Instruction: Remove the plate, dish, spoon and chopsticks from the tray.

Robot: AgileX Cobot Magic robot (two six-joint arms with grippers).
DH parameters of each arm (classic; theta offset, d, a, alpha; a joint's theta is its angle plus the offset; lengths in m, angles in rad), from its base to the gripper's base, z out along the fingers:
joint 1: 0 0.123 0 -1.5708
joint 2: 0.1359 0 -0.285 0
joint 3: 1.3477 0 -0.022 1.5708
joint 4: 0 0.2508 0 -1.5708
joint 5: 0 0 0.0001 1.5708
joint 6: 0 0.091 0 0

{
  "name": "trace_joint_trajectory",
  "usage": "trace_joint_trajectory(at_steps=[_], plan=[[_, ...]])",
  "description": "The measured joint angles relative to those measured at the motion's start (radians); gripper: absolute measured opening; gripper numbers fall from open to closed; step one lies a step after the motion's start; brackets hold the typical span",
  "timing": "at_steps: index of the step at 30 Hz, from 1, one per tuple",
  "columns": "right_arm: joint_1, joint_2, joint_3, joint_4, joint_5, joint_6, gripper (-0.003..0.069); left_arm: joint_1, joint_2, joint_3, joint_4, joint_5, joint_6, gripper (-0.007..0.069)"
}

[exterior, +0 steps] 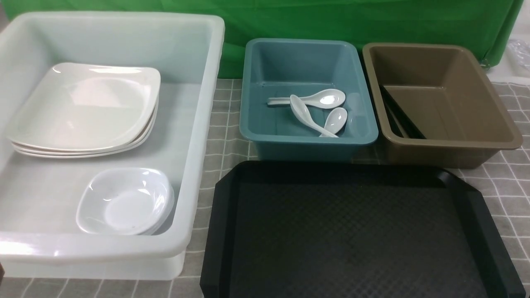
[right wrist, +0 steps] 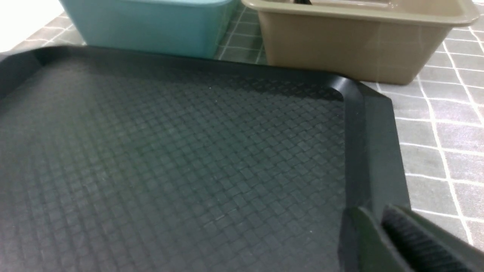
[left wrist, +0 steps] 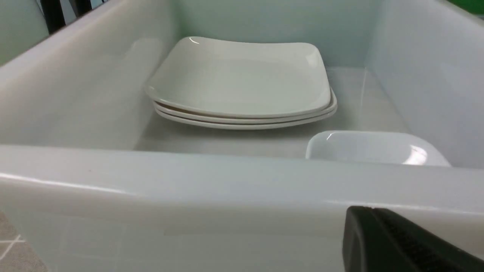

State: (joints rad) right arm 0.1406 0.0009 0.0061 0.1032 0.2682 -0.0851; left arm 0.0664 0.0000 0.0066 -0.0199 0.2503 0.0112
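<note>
Left claw [left wrist: 401, 241] shows us one finger, state unclear; tub [left wrist: 227, 177] with plates [left wrist: 242, 75] just ahead. Right claw [right wrist: 397, 241], likewise unclear, over tray [right wrist: 170, 151].

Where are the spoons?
In the front view, three white spoons lie in the teal bin, between the white tub and the brown bin, behind the tray.

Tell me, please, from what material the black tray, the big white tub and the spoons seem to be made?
The tray looks like matte black moulded plastic: its floor has a pressed diamond texture. The tub seems translucent white plastic, since the tablecloth grid shows faintly through its wall. The spoons look like glazed ceramic or melamine; sharp white highlights show a glossy finish, but which one cannot be told.
</note>
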Motion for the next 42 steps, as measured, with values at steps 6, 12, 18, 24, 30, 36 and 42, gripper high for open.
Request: trace_joint_trajectory(at_steps=[6,12,18,24,30,36,42], plan=[[0.0,0.0,0.0,0.0,0.0,0.007,0.0129,0.0,0.0,0.0,0.0,-0.004,-0.004,0.0001],[0.0,0.0,0.0,0.0,0.0,0.007,0.0143,0.003,-0.001,0.0,0.001,-0.005,-0.011,0.0001],[0.0,0.0,0.0,0.0,0.0,0.008,0.0147,0.003,-0.001,0.0,0.001,-0.005,-0.011,0.0001],[0.0,0.0,0.0,0.0,0.0,0.011,0.0158,0.003,-0.001,0.0,0.001,-0.005,-0.011,0.0001],[0.0,0.0,0.0,0.0,0.0,0.013,0.0165,0.003,-0.001,0.0,0.001,-0.005,-0.011,0.0001],[0.0,0.0,0.0,0.0,0.0,0.013,0.0178,0.003,-0.001,0.0,0.001,-0.005,-0.011,0.0001],[0.0,0.0,0.0,0.0,0.0,0.014,0.0191,0.003,-0.001,0.0,0.001,-0.005,-0.011,0.0002]])
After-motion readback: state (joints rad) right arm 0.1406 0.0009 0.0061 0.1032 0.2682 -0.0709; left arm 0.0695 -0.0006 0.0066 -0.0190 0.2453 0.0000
